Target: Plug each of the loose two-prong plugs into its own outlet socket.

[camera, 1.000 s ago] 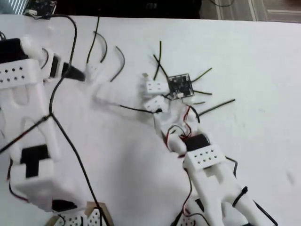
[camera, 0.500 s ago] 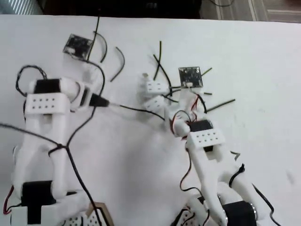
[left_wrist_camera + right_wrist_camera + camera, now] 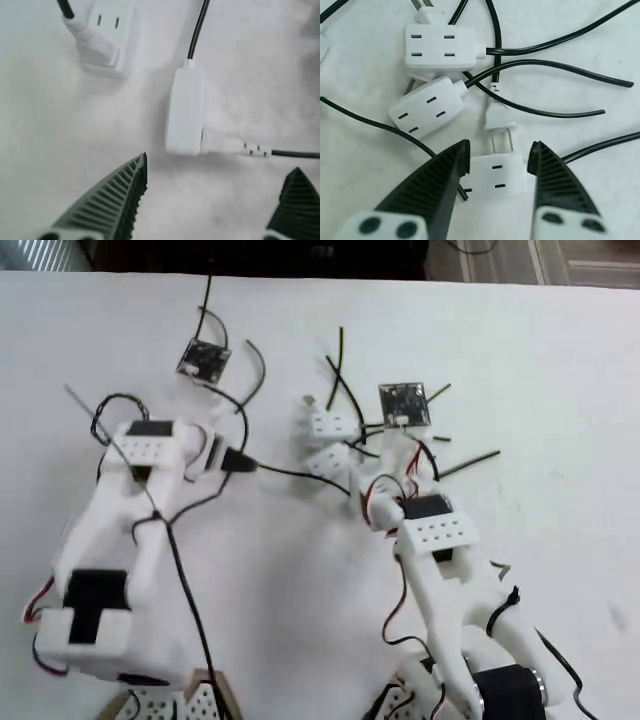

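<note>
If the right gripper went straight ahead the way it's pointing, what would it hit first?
Probably the white outlet block between the open fingers of the right gripper, with the loose plug just beyond it. Height above the table is unclear.

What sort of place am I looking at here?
Probably a robotics test bench: two white robot arms at a white table strewn with loose outlet sockets and short black cords.
</note>
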Available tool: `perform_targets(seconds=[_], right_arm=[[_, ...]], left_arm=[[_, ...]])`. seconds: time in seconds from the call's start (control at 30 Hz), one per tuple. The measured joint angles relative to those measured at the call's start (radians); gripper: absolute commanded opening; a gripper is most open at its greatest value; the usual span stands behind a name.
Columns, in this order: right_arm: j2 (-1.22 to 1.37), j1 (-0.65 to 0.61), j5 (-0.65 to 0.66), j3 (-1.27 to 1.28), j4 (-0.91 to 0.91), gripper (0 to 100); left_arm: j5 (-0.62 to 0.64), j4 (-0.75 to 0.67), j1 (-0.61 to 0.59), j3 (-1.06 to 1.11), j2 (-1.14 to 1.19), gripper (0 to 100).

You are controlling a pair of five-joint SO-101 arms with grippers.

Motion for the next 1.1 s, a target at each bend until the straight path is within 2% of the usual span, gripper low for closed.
perform_targets(seconds=[0.17,0.27,0.57,0.7,0.9,1.1], right_arm=[[0.000,0.000,0.000,0.000,0.000,19.4],[0.000,0.000,0.000,0.000,0.000,19.4],[0.000,0.000,0.003,0.000,0.000,19.4],[0.000,0.000,0.003,0.000,0.000,19.6],[0.000,0.015,0.000,0.000,-0.014,19.5],[0.006,0.052,-0.081,-0.028,-0.023,19.4]], left_arm=[[-0.011,0.006,-0.048,-0.153,0.180,37],[-0.044,0.055,-0.091,-0.233,0.236,37],[-0.110,0.127,-0.210,-0.397,0.290,37],[-0.110,0.235,-0.207,-0.471,0.287,37],[-0.110,0.440,-0.147,-0.517,0.146,37],[-0.078,0.516,-0.055,-0.379,-0.127,37]])
